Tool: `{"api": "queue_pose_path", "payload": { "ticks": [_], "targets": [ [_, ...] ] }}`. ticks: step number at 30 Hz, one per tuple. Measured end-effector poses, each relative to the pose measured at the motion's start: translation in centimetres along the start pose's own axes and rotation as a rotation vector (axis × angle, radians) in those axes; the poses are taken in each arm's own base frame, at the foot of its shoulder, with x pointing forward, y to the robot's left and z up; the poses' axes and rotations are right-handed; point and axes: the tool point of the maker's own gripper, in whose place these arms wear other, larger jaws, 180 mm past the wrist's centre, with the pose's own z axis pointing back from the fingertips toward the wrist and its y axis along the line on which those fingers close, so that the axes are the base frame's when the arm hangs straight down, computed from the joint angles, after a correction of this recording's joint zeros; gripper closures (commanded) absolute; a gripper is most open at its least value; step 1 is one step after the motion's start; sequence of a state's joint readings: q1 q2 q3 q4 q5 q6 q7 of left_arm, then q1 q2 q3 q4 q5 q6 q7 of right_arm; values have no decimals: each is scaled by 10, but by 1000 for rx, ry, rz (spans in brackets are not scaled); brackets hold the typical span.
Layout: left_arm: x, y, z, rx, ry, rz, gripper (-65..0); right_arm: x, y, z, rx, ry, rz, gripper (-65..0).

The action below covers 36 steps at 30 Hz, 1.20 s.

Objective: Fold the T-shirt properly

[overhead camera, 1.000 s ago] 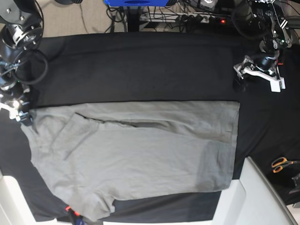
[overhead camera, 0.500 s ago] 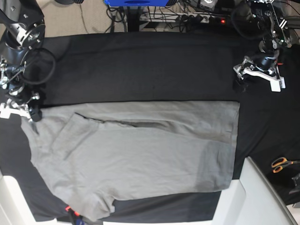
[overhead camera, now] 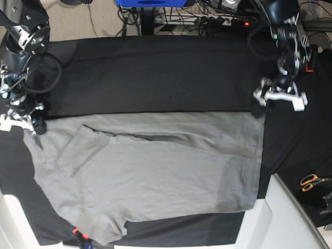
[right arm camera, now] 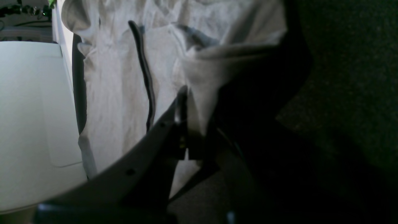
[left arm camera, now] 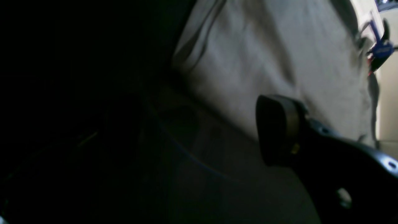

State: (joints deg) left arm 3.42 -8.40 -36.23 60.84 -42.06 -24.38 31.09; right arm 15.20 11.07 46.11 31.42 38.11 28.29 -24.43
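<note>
My right pincer is closed tight on the upper corner of the T-shirt, at the left end of the base view; my right wrist view shows a fold of grey cloth nipped between its fingers. The T-shirt lies spread on the black cloth covering the table, one sleeve folded in over its body. My left pincer hangs wide apart and holds nothing, just above the T-shirt's opposite upper corner. Orange-handled scissors lie well apart.

left wrist view's left half lost in darkness, orange-handled scissors cut by base view's edge
</note>
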Motion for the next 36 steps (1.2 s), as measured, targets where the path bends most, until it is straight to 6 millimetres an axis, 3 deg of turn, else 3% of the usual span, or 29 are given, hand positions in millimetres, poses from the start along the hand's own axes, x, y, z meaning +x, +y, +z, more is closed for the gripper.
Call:
{"api": "queue_pose_path", "payload": {
  "ticks": [10,17,18,20,24,30,36],
  "targets": [
    [11,-18,-30,-42,-10,73,-556,-1,-2,2,3,0,3,-2],
    [16,-21,-38,-48,-54,97,-551,-1,-2,2,4,0,2,-2],
    [15,-20,-38,-47,-55,100,-525,-1,-2,2,4,-1,1,-2],
    [14,-17,-38,-37,-54,101,-395,-1,-2,2,4,-1,1,-2],
    [-1,-6,-35,-1,-4,104,0,0,-2,2,4,-1,1,-2],
    [-4,-1,-32,20,2,110,0,-1,-2,2,4,-1,1,-2],
    [-9,12,-9,57,42,54,0,-5,3,6,58,21,44,0]
  ]
}}
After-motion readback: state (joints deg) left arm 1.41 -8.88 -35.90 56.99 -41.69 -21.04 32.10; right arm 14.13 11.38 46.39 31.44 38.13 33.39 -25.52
